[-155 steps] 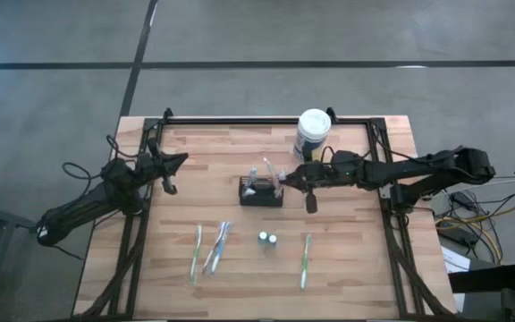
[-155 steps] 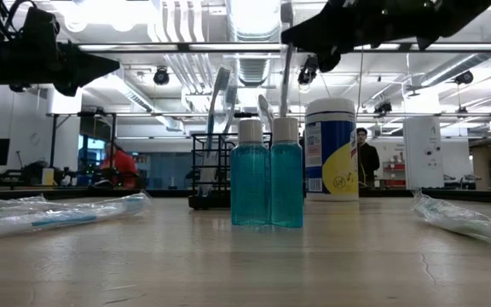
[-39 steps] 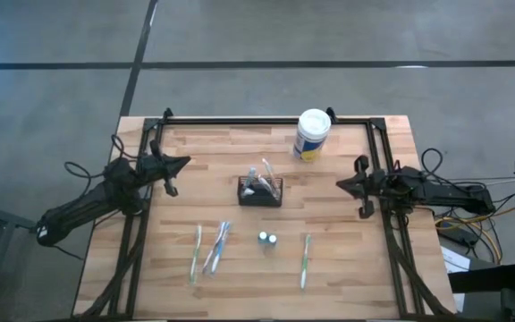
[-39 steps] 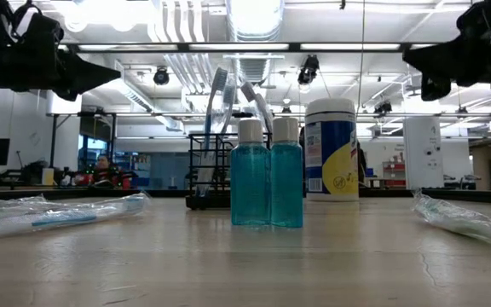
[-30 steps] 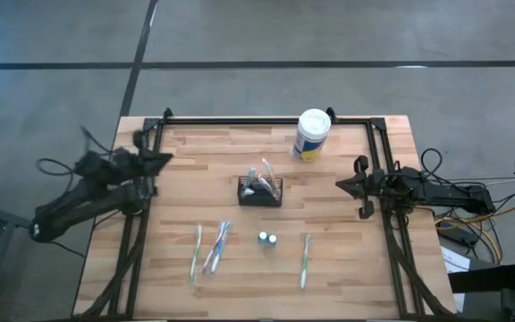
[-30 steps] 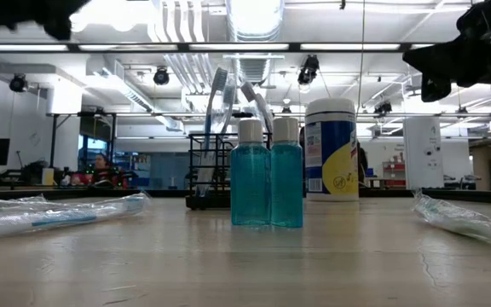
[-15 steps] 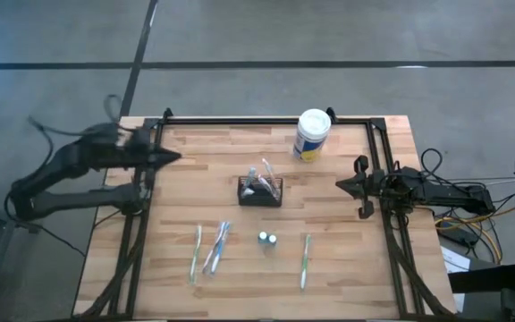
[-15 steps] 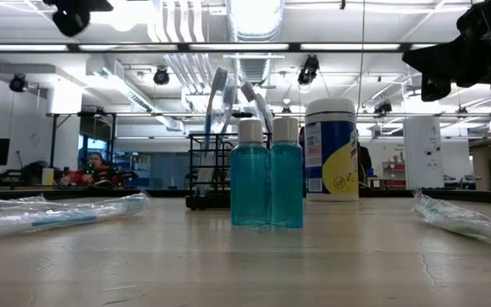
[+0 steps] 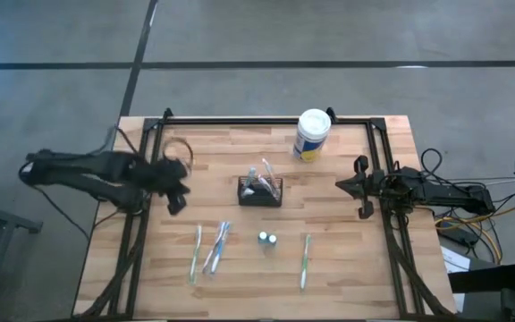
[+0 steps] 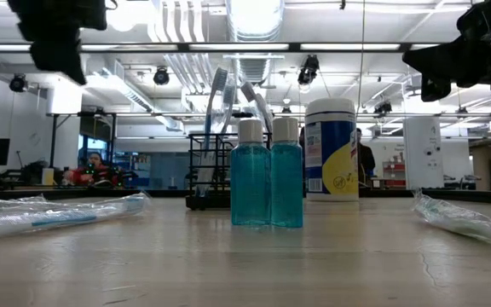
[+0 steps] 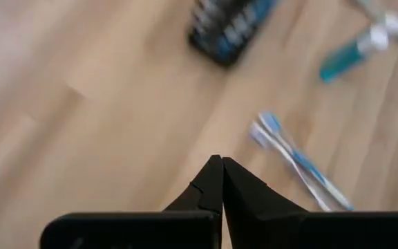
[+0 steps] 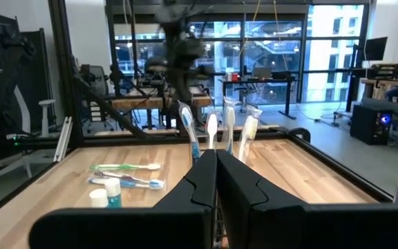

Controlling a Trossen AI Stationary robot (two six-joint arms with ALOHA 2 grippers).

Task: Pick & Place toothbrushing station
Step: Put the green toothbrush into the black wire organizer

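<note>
The left pincer point(image 9: 175, 201) has swung, seemingly, inward over the table point(image 9: 347, 268).

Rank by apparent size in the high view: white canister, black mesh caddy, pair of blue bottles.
1. White canister and black mesh caddy: footprints look about alike from above, so no ranking between them.
2. Pair of blue bottles: clearly smallest; mostly their caps show.

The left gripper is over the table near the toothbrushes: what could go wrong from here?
1. The left gripper is shut, so it cannot take a wrapped toothbrush unless it opens first; coming down like this, it may only push them.
2. The two blue bottles stand upright and close together beside the toothbrushes; a low sweep could tip them.
3. The black mesh caddy holds brushes that lean over its rim; a bump might shift it. The right gripper waits at the table's right edge.
</note>
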